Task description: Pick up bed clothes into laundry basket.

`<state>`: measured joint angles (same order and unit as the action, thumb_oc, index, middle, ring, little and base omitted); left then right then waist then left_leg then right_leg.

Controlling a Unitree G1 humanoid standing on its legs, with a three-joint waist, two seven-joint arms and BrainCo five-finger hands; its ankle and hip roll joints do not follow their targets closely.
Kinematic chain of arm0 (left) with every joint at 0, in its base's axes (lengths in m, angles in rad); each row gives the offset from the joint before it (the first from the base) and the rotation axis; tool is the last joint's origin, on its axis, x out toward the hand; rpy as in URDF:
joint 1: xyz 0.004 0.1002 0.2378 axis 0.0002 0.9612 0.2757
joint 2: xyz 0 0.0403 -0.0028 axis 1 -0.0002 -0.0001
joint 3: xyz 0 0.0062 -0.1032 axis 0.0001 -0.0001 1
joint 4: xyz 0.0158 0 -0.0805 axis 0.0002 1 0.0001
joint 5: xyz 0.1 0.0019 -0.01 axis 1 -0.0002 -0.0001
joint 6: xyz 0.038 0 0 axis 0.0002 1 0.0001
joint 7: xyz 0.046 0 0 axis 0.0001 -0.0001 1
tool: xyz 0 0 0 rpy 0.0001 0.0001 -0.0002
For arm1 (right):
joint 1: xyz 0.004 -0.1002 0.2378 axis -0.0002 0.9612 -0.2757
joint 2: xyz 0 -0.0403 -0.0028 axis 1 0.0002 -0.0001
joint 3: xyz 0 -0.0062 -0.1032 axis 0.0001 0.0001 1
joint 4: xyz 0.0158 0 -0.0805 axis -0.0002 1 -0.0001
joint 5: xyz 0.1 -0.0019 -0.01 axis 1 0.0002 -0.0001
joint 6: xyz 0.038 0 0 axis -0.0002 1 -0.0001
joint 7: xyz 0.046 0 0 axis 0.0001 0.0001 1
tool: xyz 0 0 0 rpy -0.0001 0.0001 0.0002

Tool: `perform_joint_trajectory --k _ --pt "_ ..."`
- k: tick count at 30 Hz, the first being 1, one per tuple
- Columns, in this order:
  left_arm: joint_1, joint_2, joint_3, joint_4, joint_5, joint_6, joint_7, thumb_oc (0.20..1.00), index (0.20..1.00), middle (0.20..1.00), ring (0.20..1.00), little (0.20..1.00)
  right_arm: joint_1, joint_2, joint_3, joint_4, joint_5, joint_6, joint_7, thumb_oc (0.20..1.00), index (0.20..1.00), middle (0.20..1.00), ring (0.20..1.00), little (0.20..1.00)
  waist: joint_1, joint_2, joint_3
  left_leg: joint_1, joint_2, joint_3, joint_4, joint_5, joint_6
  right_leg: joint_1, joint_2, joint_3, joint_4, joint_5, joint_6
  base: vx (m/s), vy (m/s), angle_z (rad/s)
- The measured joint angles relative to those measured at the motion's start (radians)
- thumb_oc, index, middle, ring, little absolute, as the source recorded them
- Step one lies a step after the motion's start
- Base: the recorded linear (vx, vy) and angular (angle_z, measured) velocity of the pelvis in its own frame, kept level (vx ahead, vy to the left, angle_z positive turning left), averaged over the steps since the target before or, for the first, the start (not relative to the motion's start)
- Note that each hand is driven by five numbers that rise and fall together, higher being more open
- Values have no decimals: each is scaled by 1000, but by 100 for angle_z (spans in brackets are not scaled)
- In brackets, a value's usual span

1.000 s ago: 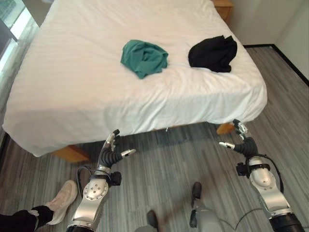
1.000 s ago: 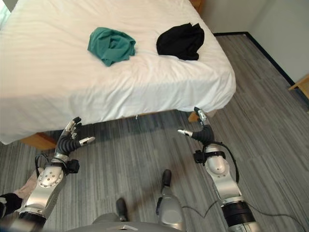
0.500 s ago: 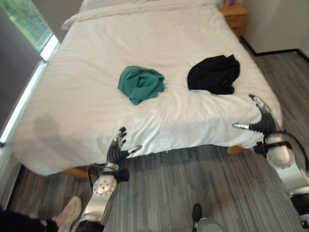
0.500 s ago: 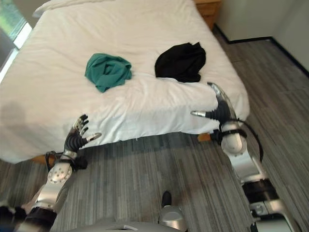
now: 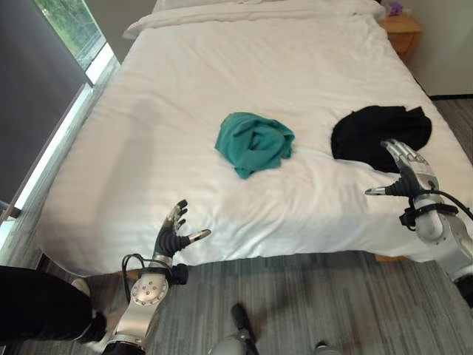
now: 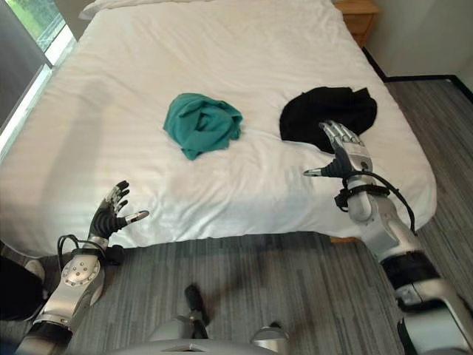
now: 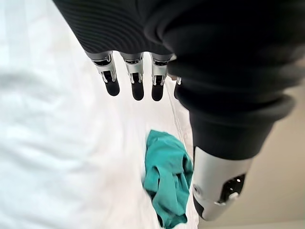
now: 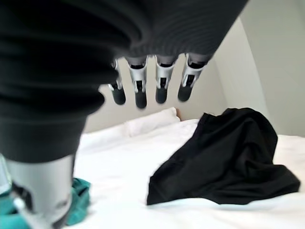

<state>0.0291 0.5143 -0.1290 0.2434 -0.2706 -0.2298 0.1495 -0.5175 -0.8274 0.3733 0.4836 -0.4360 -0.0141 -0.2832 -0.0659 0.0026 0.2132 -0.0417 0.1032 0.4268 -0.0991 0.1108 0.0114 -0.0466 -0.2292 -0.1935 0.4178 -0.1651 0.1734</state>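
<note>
Right hand [image 6: 346,157] now up over edge of white-sheeted bed [image 5: 222,89], fingers relaxed, holding nothing; crumpled black garment [image 6: 329,112] just beyond fingertips. Left hand [image 5: 172,235] raised too, fingers spread, empty, crumpled teal garment [image 5: 255,142] well ahead of them. Reach begun, nothing grasped.

A white bed [image 5: 222,96] fills most of the frame. A crumpled teal garment [image 5: 254,143] lies at centre, a black garment [image 5: 378,133] at right centre, the two apart. The left hand [image 5: 174,237], lower left, is over the bed's near edge with fingers spread. The right hand [image 5: 406,171], right of centre, is just in front of the black garment, fingers straight. A wooden nightstand [image 5: 403,33] stands upper right, a window [image 5: 70,26] upper left.
</note>
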Motion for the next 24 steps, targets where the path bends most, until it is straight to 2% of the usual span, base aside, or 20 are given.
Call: perform_joint_trajectory --k 1,2,3,4,5,6,7,9,10,11,13,14,15,18,22,24 --pt "-9 38 -4 8 -1 0 2 1000 1000 1000 1000 1000 -55 3 3 7 -2 6 -9 1000 1000 1000 1000 1000 12 -42 4 0 -27 26 -1 -15 -5 -96 -47 0 -38 6 -1 125 -105 -3" --pt "-9 48 -2 8 -2 0 3 1000 1000 1000 1000 1000 -87 3 9 15 -11 9 -20 1000 1000 1000 1000 1000 14 -58 5 -4 -37 31 1 -21 -1 -122 -56 -11 -115 19 -7 159 -121 -15" --pt "-9 53 -2 8 -4 0 3 1000 1000 1000 1000 1000 -116 2 14 22 -25 10 -28 1000 1000 1000 1000 1000 12 -64 6 -9 -41 30 2 -25 -1 -134 -55 -18 -199 42 -13 200 -111 5" --pt "-12 51 -2 16 -8 -1 2 1000 1000 1000 1000 1000 -152 -1 14 36 -35 14 -41 1000 1000 1000 1000 1000 12 -66 9 -12 -46 7 5 -37 -11 -146 -42 -9 -366 129 -9 250 -166 26" --pt "-11 52 -1 18 -13 0 0 1000 1000 1000 1000 1000 -161 -4 19 40 -39 12 -40 1000 1000 1000 1000 1000 7 -72 7 -6 -47 9 5 -42 -13 -129 -38 -3 -419 165 -7 212 -182 35" --pt "-2 59 3 13 -23 0 -1 1000 1000 1000 1000 1000 -174 -6 37 62 -42 14 -39 1000 1000 1000 1000 1000 17 -73 6 3 -48 13 3 -45 -15 -120 -40 -15 -464 194 -18 156 -192 3" --pt "14 74 23 3 -25 -3 0 1000 1000 1000 1000 1000 -224 -10 73 130 -44 16 -35 1000 1000 1000 1000 1000 45 -79 7 27 -48 29 0 -63 -32 -117 -43 -53 -507 231 -32 107 -137 -3" --pt "18 78 53 2 -37 -5 1 1000 1000 1000 1000 1000 -234 -39 75 131 -45 20 -34 1000 1000 1000 1000 1000 40 -86 4 28 -59 -1 5 -64 -43 -74 -39 -49 -526 280 -23 96 -95 31" --pt "22 77 64 1 -39 -9 3 1000 1000 1000 1000 1000 -252 -46 84 138 -45 20 -34 1000 1000 1000 1000 1000 44 -91 5 28 -61 0 5 -65 -53 -82 -38 -33 -526 352 -17 126 -108 27" --pt "37 60 72 5 -40 -11 5 1000 1000 1000 1000 1000 -297 -48 113 163 -46 21 -34 1000 1000 1000 1000 1000 45 -66 6 23 -36 5 5 -66 -65 -93 -10 -22 -525 369 -22 102 -89 -15" --pt "50 46 59 -6 -40 -11 -3 1000 1000 1000 1000 1000 -330 -64 130 164 -48 23 -33 1000 1000 1000 1000 1000 45 -33 11 15 0 19 5 -58 -74 -103 23 -21 -520 360 -43 109 -134 -24" --pt "47 28 55 -19 -39 -11 -6 1000 1000 1000 1000 1000 -371 -102 181 167 -59 22 -25 1000 1000 1000 1000 1000 40 -6 20 15 30 41 6 -50 -79 -106 54 -21 -520 356 -52 46 -112 -23" --pt "37 28 54 -22 -39 -12 -9 1000 1000 1000 1000 1000 -383 -129 193 167 -66 22 -24 1000 1000 1000 1000 1000 39 1 23 17 38 51 6 -46 -79 -106 66 -21 -520 348 -64 29 -167 -22" --pt "-10 28 53 -14 -39 -17 -13 1000 1000 1000 1000 1000 -419 -182 204 215 -66 26 -20 1000 1000 1000 1000 1000 31 5 31 -23 63 57 90 -46 -82 -105 66 -28 -519 349 -78 15 -96 -2" --pt "-23 29 61 -15 -40 -33 -18 1000 1000 1000 1000 1000 -443 -255 205 235 -67 28 -16 1000 1000 1000 1000 1000 10 63 58 -6 64 56 46 -43 -85 -104 77 -45 -520 343 -86 19 -117 4" --pt "-20 29 62 -14 -40 -34 -21 1000 1000 1000 1000 1000 -442 -256 205 239 -67 25 -15 1000 1000 1000 1000 1000 12 78 66 -5 62 57 46 -43 -85 -104 75 -45 -520 343 -86 -4 -96 2"
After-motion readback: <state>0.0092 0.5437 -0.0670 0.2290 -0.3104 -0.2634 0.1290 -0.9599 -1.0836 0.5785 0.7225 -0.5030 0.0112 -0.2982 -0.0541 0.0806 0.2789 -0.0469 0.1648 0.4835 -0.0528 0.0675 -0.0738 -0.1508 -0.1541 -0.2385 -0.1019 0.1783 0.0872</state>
